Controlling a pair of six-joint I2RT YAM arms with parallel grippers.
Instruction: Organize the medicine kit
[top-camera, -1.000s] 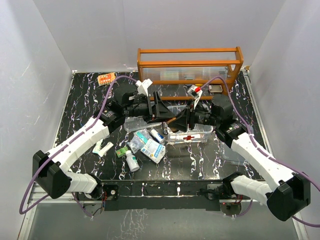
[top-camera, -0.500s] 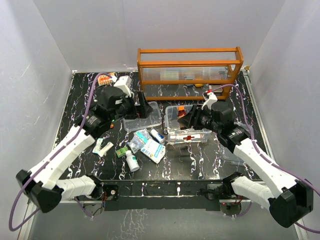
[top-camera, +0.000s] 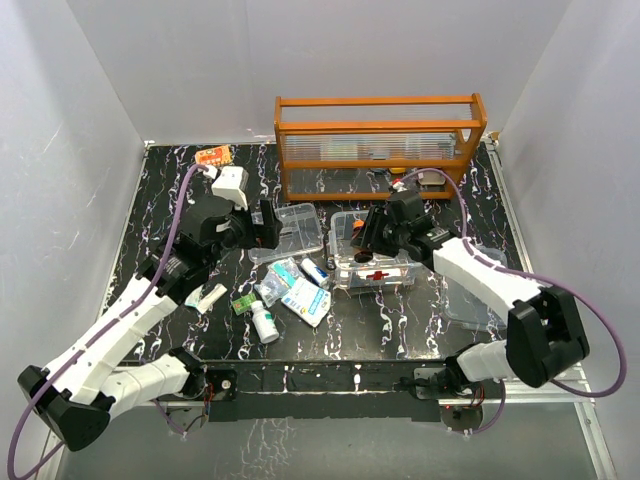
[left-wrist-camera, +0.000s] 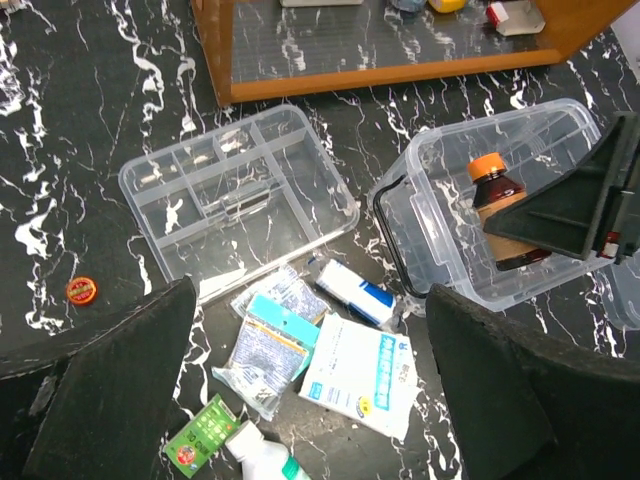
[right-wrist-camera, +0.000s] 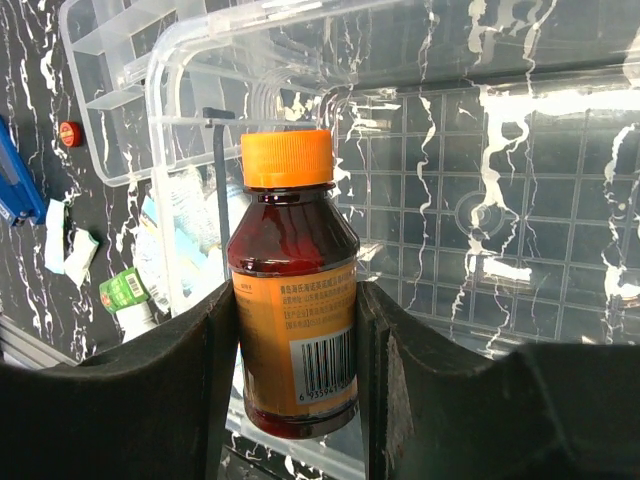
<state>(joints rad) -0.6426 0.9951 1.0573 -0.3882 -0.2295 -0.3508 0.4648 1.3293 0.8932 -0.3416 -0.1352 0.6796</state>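
Overhead: left claw (top-camera: 268, 226) spread wide, holding nothing, just beside the divided tray (top-camera: 290, 231); right claw (top-camera: 367, 233) down in the open medicine kit box (top-camera: 400, 262), orange rack (top-camera: 380, 130) beyond it.

From the left wrist: both fingers (left-wrist-camera: 110, 400) far apart, tray straight ahead of them, loose packets (left-wrist-camera: 300, 350) under the gap, box ahead to the right with a brown bottle (left-wrist-camera: 497, 200) inside.

From the right wrist: pads (right-wrist-camera: 200, 390) clamped on that orange-capped bottle, clear box walls behind and around it.
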